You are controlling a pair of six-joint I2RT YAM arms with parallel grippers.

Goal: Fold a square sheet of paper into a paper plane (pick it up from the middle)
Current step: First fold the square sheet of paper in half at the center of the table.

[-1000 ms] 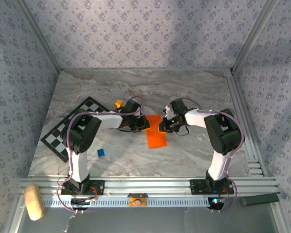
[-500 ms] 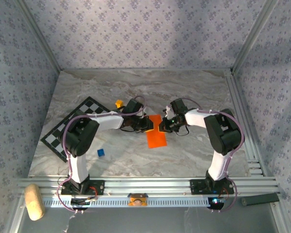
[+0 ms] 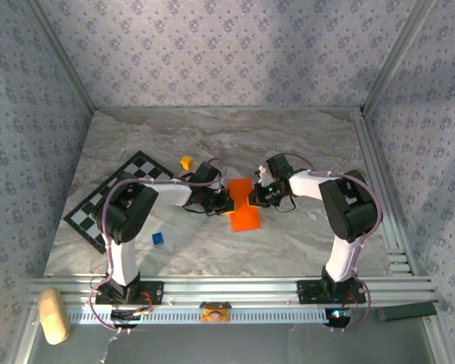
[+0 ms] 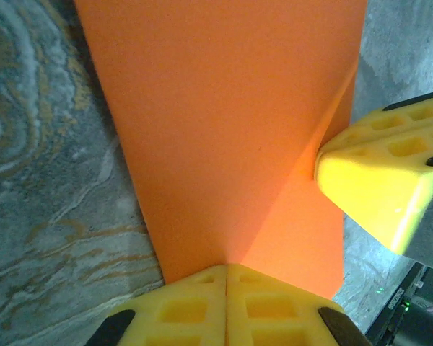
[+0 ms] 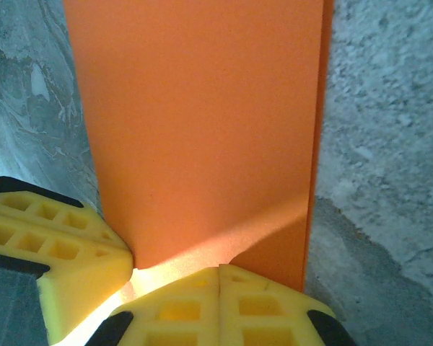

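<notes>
While it rests at the middle of the marble table [image 3: 303, 144], the square sheet of paper [image 3: 244, 214] lies between the two arms, bent along a crease. The left gripper [image 4: 227, 277] has its jaws pressed together on the sheet's left edge, and the right gripper [image 5: 219, 280] is clamped the same way on the right edge, their yellow pads close together

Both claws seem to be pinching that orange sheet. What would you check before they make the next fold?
1. Left gripper shut on the orange paper: ok.
2. Right gripper shut on the same paper: ok.
3. Paper free of tears: ok where visible.
4. Folded edges line up evenly: cannot tell.
5. Blue cube and yellow cube lie apart from the paper: ok.
</notes>
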